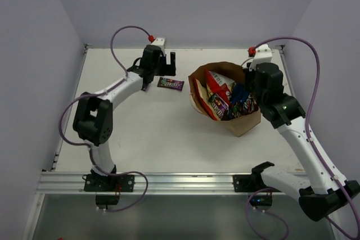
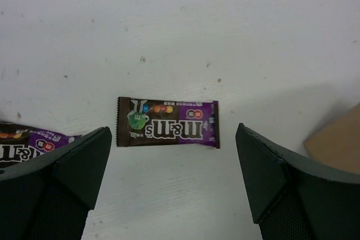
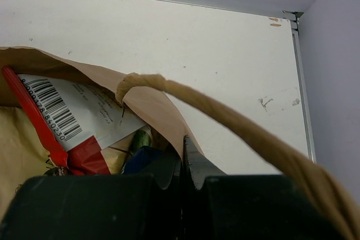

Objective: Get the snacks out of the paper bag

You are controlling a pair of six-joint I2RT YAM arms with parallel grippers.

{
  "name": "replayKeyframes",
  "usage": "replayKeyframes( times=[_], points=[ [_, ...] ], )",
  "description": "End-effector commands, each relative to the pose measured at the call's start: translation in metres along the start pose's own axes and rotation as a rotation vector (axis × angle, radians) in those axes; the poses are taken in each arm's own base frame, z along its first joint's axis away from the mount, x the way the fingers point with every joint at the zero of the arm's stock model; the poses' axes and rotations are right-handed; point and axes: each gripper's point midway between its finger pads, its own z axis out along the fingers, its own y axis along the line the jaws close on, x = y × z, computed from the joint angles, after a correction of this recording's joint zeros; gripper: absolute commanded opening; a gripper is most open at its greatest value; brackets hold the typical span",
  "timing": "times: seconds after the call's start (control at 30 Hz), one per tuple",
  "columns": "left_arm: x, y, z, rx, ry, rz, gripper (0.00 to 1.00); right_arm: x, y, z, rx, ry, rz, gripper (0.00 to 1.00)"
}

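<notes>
The brown paper bag (image 1: pixel 244 123) stands at the right of the table, mouth open. Snacks fill it: a white-and-red chip bag (image 1: pixel 218 82), a blue packet (image 1: pixel 242 96) and purple candy packets (image 1: pixel 219 105). My right gripper (image 1: pixel 251 80) is shut on the bag's rim (image 3: pixel 152 105) beside its twisted handle (image 3: pixel 242 127). A purple M&M's packet (image 1: pixel 170 84) lies flat on the table left of the bag. My left gripper (image 1: pixel 167 63) is open and empty above it; the packet (image 2: pixel 167 122) lies just beyond the fingertips. A second M&M's packet (image 2: pixel 28 141) shows by the left finger.
The white table (image 1: pixel 140 133) is walled by pale panels on three sides. A metal rail (image 1: pixel 169 182) runs along its near edge. A corner of the paper bag (image 2: pixel 337 139) shows at the right of the left wrist view.
</notes>
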Motion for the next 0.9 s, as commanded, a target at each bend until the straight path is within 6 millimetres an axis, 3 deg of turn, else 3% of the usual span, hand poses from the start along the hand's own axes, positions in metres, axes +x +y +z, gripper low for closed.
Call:
replayKeyframes(
  times=[0.0, 0.03, 0.07, 0.13, 0.17, 0.27, 0.37, 0.47, 0.63, 0.87],
  points=[
    [-0.105, -0.058, -0.100, 0.142, -0.228, 0.017, 1.00, -0.017, -0.004, -0.008, 0.003, -0.058, 0.017, 0.00],
    [-0.116, -0.075, -0.129, 0.183, -0.252, 0.028, 1.00, -0.017, -0.005, -0.008, 0.006, -0.058, 0.015, 0.00],
    [-0.110, -0.110, -0.146, 0.251, -0.252, 0.069, 1.00, -0.017, -0.005, -0.008, 0.009, -0.061, 0.015, 0.00],
    [-0.102, -0.143, -0.174, 0.317, -0.239, 0.101, 1.00, -0.017, -0.006, -0.008, 0.017, -0.061, 0.015, 0.00],
    [-0.098, -0.176, -0.199, 0.400, -0.239, 0.105, 1.00, -0.018, -0.007, -0.008, 0.020, -0.062, 0.016, 0.00],
    [-0.080, -0.225, -0.237, 0.529, -0.215, 0.116, 0.99, -0.018, -0.008, -0.008, 0.025, -0.062, 0.016, 0.00],
    [-0.064, -0.257, -0.258, 0.598, -0.199, 0.141, 0.98, -0.017, -0.007, -0.007, 0.025, -0.064, 0.017, 0.00],
    [-0.044, -0.281, -0.262, 0.640, -0.153, 0.173, 0.94, -0.015, -0.008, -0.006, 0.029, -0.061, 0.015, 0.00],
    [-0.006, -0.308, -0.247, 0.646, -0.058, 0.233, 0.90, -0.014, -0.008, -0.007, 0.029, -0.059, 0.015, 0.00],
    [0.016, -0.328, -0.237, 0.659, -0.010, 0.258, 0.81, -0.012, -0.009, -0.008, 0.029, -0.058, 0.014, 0.00]
  ],
)
